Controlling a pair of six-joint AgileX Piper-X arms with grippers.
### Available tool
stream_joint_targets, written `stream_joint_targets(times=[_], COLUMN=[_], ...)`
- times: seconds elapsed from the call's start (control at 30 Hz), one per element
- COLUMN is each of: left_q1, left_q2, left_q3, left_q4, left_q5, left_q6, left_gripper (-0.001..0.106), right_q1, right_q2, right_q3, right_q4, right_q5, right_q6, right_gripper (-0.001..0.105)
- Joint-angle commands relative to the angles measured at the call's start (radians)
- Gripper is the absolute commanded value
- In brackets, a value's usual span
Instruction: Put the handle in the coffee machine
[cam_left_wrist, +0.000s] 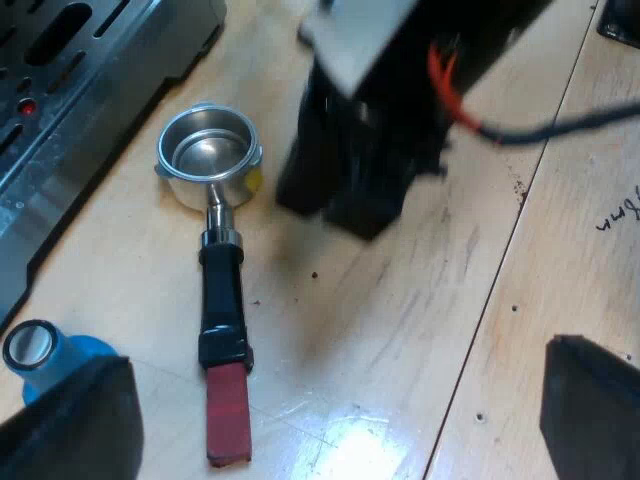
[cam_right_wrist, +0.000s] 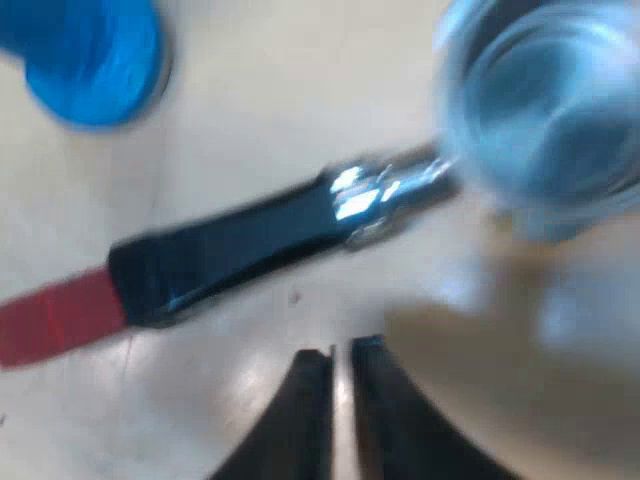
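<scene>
Right gripper (cam_right_wrist: 340, 385) hangs over the worktop (cam_right_wrist: 300, 130), its fingers pinched almost together with only a sliver between them and nothing caught there: clenched on air. Just beyond its tips lies the holder (cam_right_wrist: 230, 250), flat on the wood, with a black grip and a shiny metal neck. Its red end (cam_right_wrist: 55, 315) points one way and its basket (cam_right_wrist: 540, 110) the other. A blue tamper (cam_right_wrist: 90, 60) stands past the handle. Over to the left gripper (cam_left_wrist: 330, 370): fingers spread wide, released, holding nothing, above the worktop. Out beyond them the holder lies loose, basket mouth up. The basket is toward the machine (cam_left_wrist: 60, 100) and the red end toward the gripper. The tamper sits close by one finger, near the machine's edge. The right arm (cam_left_wrist: 360, 130) looms dark just beside the basket.
</scene>
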Motion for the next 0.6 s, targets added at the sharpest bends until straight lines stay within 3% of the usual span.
stream_joint_targets(times=[0.03,0.07,0.17,0.2,0.43,0.6], left_q1=[-0.001,-0.001,-0.001,-0.001,-0.001,-0.004], left_q2=[-0.005,-0.005,-0.005,-0.005,-0.005,-0.005], left_q3=[-0.003,-0.003,-0.003,-0.003,-0.003,-0.003], left_q4=[-0.005,-0.005,-0.012,-0.014,-0.031,-0.038], left_q5=[-0.008,-0.008,-0.008,-0.008,-0.006,-0.002], left_q6=[0.001,0.001,0.003,0.003,0.003,0.003], left_gripper=[0.082,0.082,0.082,0.082,0.082,0.082], right_q1=[0.001,0.001,-0.004,-0.009,-0.096,-0.156], right_q2=[-0.046,-0.066,-0.092,-0.093,-0.092,-0.092], right_q3=[-0.004,-0.004,-0.007,-0.007,-0.007,-0.007], right_q4=[0.028,0.028,0.028,0.028,0.028,0.028], right_q5=[0.071,0.108,0.147,0.142,0.024,-0.046], right_q6=[-0.062,-0.073,-0.168,-0.178,-0.226,-0.309], right_gripper=[0.039,0.056,0.085,0.087,0.075,0.072])
